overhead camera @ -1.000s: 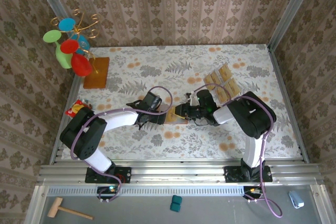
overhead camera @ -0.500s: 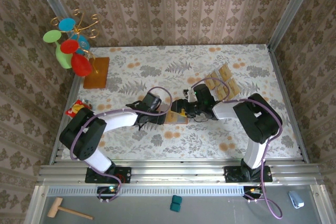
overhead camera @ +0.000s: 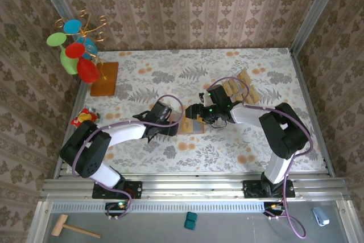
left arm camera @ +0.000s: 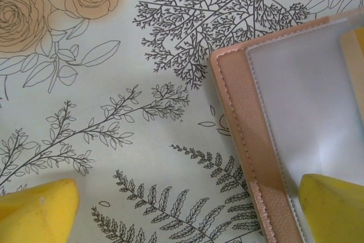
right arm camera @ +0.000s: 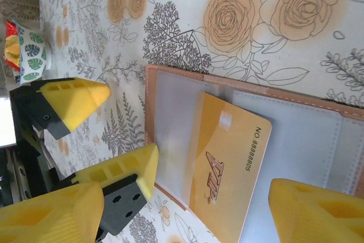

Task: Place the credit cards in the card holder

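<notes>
The card holder (right arm camera: 170, 92) lies open on the flowered cloth, its clear pockets facing up, and it appears again at the table's middle (overhead camera: 192, 126) and under the left wrist (left arm camera: 239, 140). One gold credit card (right arm camera: 227, 163) lies on it, its left edge tucked under a clear pocket. My right gripper (right arm camera: 187, 197) hovers open over that card without touching it. My left gripper (left arm camera: 187, 209) is open too, straddling the holder's edge with one fingertip (left arm camera: 333, 206) resting on the clear pocket. More credit cards (overhead camera: 239, 86) sit at the back right.
A clear tray (overhead camera: 250, 96) holds the spare cards behind the right arm. A wooden board (overhead camera: 105, 78) with a colourful ornament stand (overhead camera: 77, 49) is at the back left. A snack bag (overhead camera: 81, 119) lies by the left edge.
My right gripper has opened and let go of the gold card, which now lies on the holder. It has drawn back slightly. The left gripper has stayed put.
</notes>
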{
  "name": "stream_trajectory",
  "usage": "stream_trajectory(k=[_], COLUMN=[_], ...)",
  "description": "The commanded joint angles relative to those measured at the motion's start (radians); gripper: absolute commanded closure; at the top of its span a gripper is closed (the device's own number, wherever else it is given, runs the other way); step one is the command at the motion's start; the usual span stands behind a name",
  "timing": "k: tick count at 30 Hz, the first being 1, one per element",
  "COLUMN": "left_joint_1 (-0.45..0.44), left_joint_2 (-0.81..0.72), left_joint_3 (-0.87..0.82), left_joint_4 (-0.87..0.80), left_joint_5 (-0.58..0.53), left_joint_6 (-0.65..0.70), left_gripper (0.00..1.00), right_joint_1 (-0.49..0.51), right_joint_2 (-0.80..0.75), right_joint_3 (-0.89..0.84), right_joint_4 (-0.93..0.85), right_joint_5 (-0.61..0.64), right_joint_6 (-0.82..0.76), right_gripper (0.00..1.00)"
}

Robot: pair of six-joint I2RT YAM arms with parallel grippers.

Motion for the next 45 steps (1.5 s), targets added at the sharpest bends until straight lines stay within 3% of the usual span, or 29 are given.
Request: stream_trajectory(k=[1,3,8,13,26,45], left_joint_1=[0.014,0.017,0.025,0.03,0.035,0.039], left_joint_2=[-0.028,-0.028,-0.029,-0.025,-0.024,-0.025], left_joint_3=[-0.019,-0.025,-0.051,-0.069,-0.087,-0.094], left_joint_4=[0.028,0.04,0.079,0.107,0.132,0.138], left_joint_5=[0.026,0.03,0.045,0.055,0.068,0.075], left_joint_6=[-0.008,-0.008,-0.013,-0.018,-0.019,-0.024], left_gripper=[0.0,0.0,0.0,0.0,0.0,0.0], right_joint_1=[-0.005,-0.003,0.009,0.04,0.104,0.137], right_joint_2=[-0.031,-0.028,-0.008,0.018,0.106,0.154], right_joint_3=[0.034,0.039,0.076,0.12,0.196,0.232], right_joint_4=[-0.118,-0.147,-0.252,-0.333,-0.401,-0.384], right_joint_5=[0.065,0.086,0.165,0.243,0.311,0.292], right_joint_6=[-0.05,-0.059,-0.094,-0.131,-0.153,-0.134], right_gripper=[0.29,0.4,0.8,0.96,1.0,1.0])
